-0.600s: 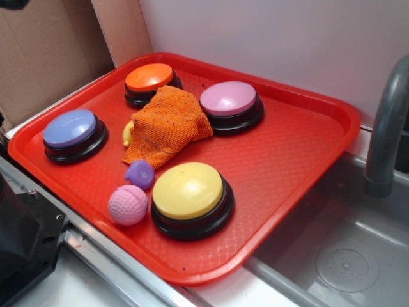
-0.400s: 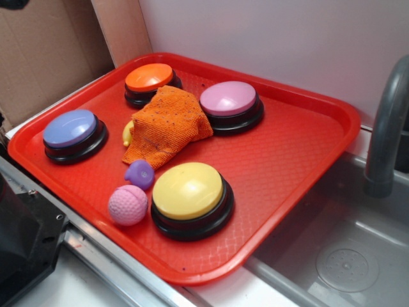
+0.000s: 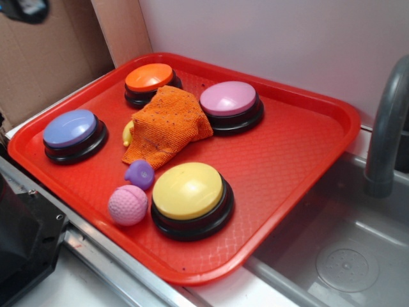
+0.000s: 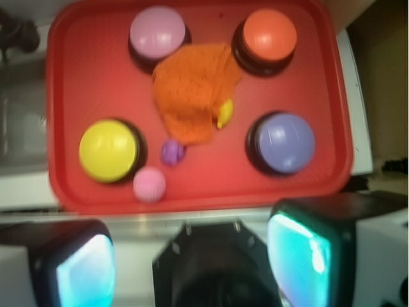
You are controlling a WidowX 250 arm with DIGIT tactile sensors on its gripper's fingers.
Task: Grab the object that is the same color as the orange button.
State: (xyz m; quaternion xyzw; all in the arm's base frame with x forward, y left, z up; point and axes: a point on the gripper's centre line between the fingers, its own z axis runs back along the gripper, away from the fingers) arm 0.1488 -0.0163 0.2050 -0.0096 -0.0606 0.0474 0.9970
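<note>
The orange knitted cloth [image 3: 167,125] lies crumpled in the middle of the red tray [image 3: 287,160], between the orange button [image 3: 149,78] at the back and the pink-topped button [image 3: 229,99]. In the wrist view the cloth [image 4: 192,89] lies below and left of the orange button [image 4: 269,35]. My gripper [image 4: 192,256] hovers high above the tray's near edge, open, with its two fingers wide apart and nothing between them. In the exterior view only a dark bit of the gripper [image 3: 22,9] shows in the top left corner.
A small yellow toy [image 3: 128,132] peeks out at the cloth's left edge. A yellow button [image 3: 187,190], a blue button [image 3: 69,128], a pink ball [image 3: 128,204] and a small purple toy [image 3: 140,173] share the tray. A sink [image 3: 345,256] with a grey faucet [image 3: 386,128] lies right; cardboard [image 3: 45,57] stands left.
The dark bit of my gripper has come further into the top left corner of the exterior view. Nothing on the tray has moved.
</note>
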